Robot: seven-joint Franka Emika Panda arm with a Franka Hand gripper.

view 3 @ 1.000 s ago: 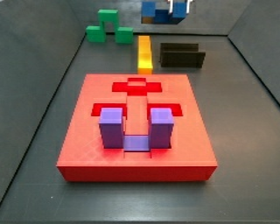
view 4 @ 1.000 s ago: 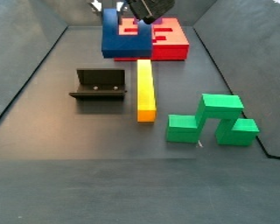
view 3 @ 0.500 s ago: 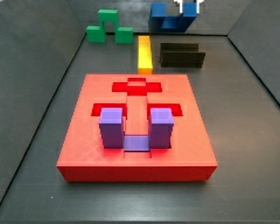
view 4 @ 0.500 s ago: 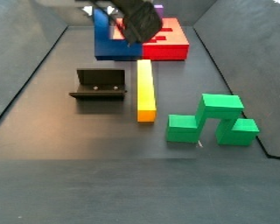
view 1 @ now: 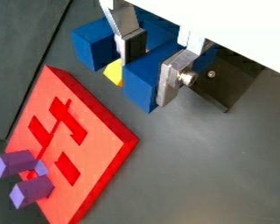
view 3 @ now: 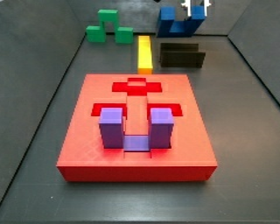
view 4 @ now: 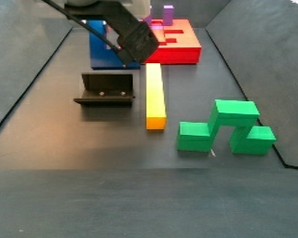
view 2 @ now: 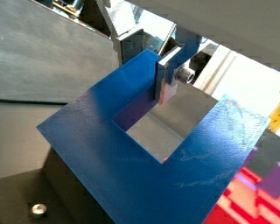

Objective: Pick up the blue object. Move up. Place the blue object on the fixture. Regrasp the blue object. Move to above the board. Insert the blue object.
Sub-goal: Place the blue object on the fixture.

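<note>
My gripper (view 1: 149, 57) is shut on the blue object (view 1: 140, 86), a dark-blue U-shaped block, with one prong clamped between the silver fingers (view 2: 171, 74). In both side views the blue object (view 3: 171, 19) (view 4: 104, 48) hangs in the air under the gripper (view 3: 192, 9) (view 4: 127, 37), above and just behind the black fixture (view 3: 181, 56) (view 4: 108, 90). The red board (view 3: 136, 140) (view 4: 182, 42) lies apart from it. In a wrist view the fixture (view 1: 236, 80) shows dark behind the fingers and the board (view 1: 73, 131) lies to one side.
A purple U-shaped block (view 3: 136, 129) sits in the board's recess. The yellow bar (view 4: 155, 93) (view 3: 145, 51) lies on the floor beside the fixture. A green block (view 4: 229, 127) (view 3: 105, 26) stands beyond the bar. Grey walls ring the floor.
The gripper has carried the blue object away from the board's end, sideways and lower, to a spot over the fixture. Nothing else has moved.
</note>
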